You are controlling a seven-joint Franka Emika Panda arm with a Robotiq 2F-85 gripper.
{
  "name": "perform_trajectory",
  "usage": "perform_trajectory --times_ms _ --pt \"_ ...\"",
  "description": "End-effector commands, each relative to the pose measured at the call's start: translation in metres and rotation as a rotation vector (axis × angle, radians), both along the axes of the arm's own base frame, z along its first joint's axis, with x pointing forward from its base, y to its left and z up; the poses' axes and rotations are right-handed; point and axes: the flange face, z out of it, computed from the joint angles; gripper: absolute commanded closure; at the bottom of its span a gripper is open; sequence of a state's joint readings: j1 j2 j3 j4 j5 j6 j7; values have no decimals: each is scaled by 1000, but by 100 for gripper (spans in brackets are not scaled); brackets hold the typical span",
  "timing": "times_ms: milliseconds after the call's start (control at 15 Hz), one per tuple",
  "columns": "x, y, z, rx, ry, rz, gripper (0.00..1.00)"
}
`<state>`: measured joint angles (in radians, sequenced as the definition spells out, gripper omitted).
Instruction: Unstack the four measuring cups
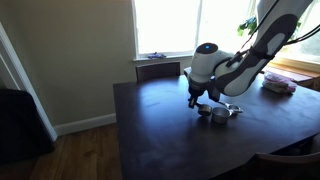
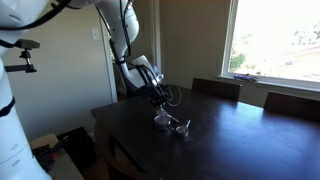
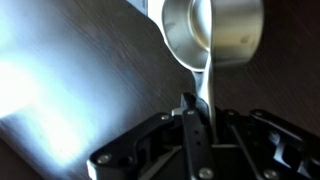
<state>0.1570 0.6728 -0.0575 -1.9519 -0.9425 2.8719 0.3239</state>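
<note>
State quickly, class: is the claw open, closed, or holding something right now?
Claw: closed, gripping the handle of one measuring cup, as the wrist view shows.

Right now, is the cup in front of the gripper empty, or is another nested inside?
Empty: in the wrist view the measuring cup shows a bare shiny inside, nothing nested.

Daylight is pouring through the big window (image 1: 170, 25) beyond the gripper (image 1: 195, 98) in an exterior view, and it's glaring across the dark wooden table (image 1: 150, 125) spreading out beneath the gripper. A chair back (image 1: 158, 70) is peeking over the table's edge, between gripper and window. Well off from the gripper, a beige wall (image 1: 70, 50) is running down to a white baseboard (image 1: 85, 125) and wood floor (image 1: 90, 155).
</note>
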Motion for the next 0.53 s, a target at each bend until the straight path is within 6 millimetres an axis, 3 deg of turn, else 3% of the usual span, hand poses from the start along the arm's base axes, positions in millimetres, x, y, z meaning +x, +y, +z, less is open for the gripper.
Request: perform_trajectory --times_ms 0,200,267,400,467 --pt "-33 0 6 52 -10 28 93" --pt "-46 -2 13 108 -46 56 92" --pt "-50 -4 18 127 -59 61 67" --pt "-57 -9 28 153 -82 70 64" --pt "-62 -10 33 161 -91 78 57"
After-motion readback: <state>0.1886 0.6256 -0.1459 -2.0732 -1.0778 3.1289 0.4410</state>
